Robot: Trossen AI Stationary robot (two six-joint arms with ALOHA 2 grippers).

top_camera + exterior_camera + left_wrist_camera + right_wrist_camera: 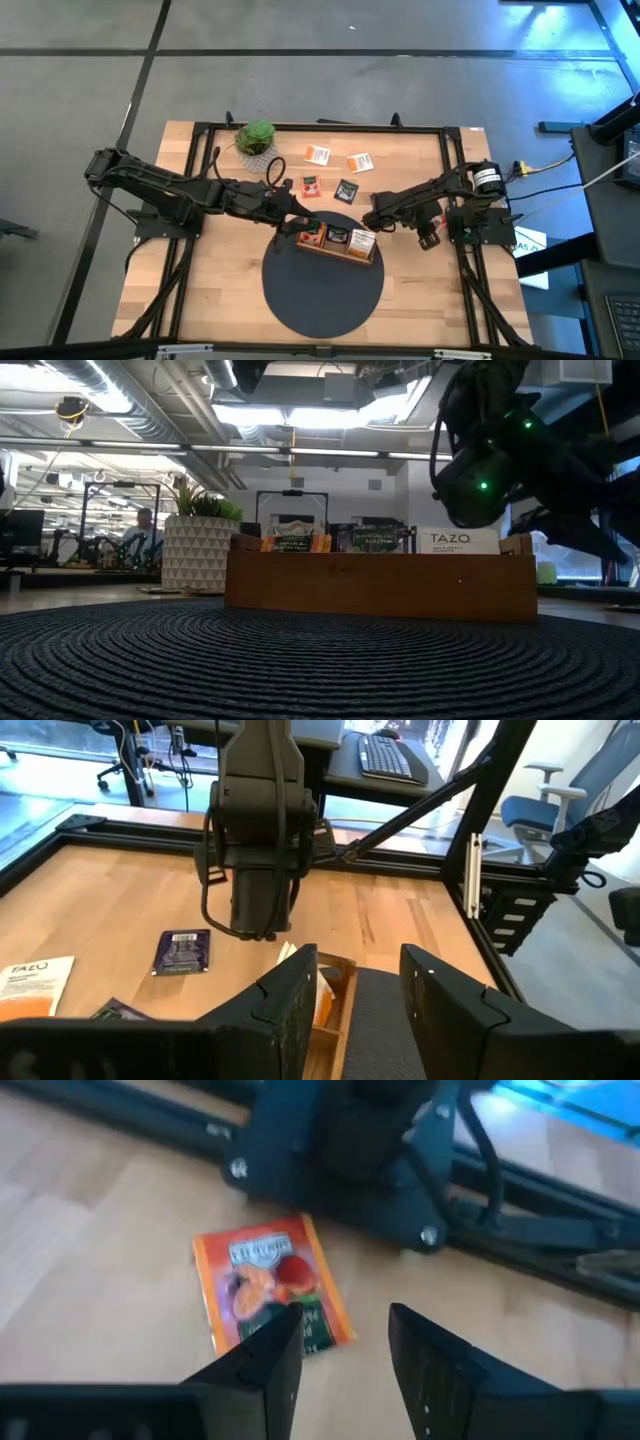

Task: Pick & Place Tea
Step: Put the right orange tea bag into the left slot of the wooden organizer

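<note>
The brown wooden tray (pixel 336 251) sits on a dark round mat, with tea packets standing in its three parts: orange (pixel 290 543), dark green (pixel 375 540) and white (pixel 458 541). More packets lie flat on the table beyond it: white-orange (pixel 318 154), orange (pixel 360 162), red-orange (pixel 312 186) and dark (pixel 346 190). My left gripper (pixel 292 222) hovers open at the tray's left end (pixel 325 995), holding nothing. My right gripper (pixel 372 217) is open over the table to the right of the tray. In its wrist view (pixel 345 1355) the red-orange packet (pixel 270 1295) lies ahead of the fingers, untouched.
A small green potted plant (pixel 256 137) stands near the far left corner. The round woven mat (pixel 322 295) reaches toward the near edge. A black frame (pixel 455 150) borders the table. The two arms face each other closely across the tray. Bare wood lies to the left and right.
</note>
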